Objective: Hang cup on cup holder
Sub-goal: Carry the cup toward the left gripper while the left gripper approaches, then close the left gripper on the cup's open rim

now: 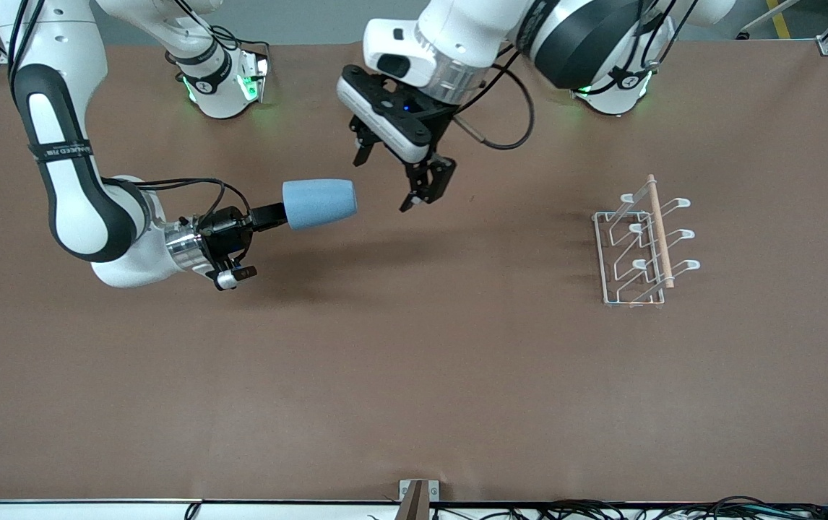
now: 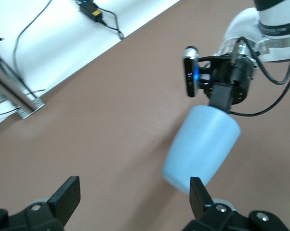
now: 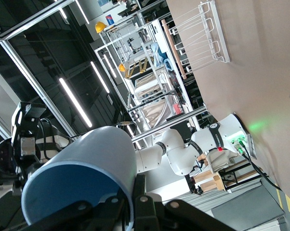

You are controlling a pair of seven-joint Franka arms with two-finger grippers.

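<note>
My right gripper (image 1: 278, 214) is shut on the rim of the light-blue cup (image 1: 319, 203) and holds it on its side in the air over the table, closed end toward the left arm's end. The cup also shows in the left wrist view (image 2: 202, 147) and the right wrist view (image 3: 89, 171), one finger inside its rim and one outside. My left gripper (image 1: 392, 178) is open and empty, hanging just off the cup's closed end. The white wire cup holder (image 1: 638, 242) with its wooden rod (image 1: 660, 231) stands on the table toward the left arm's end and shows in the right wrist view (image 3: 203, 33).
The brown table (image 1: 414, 375) is bare around both grippers. A small metal bracket (image 1: 417, 495) sits at the table's edge nearest the front camera, with cables along that edge.
</note>
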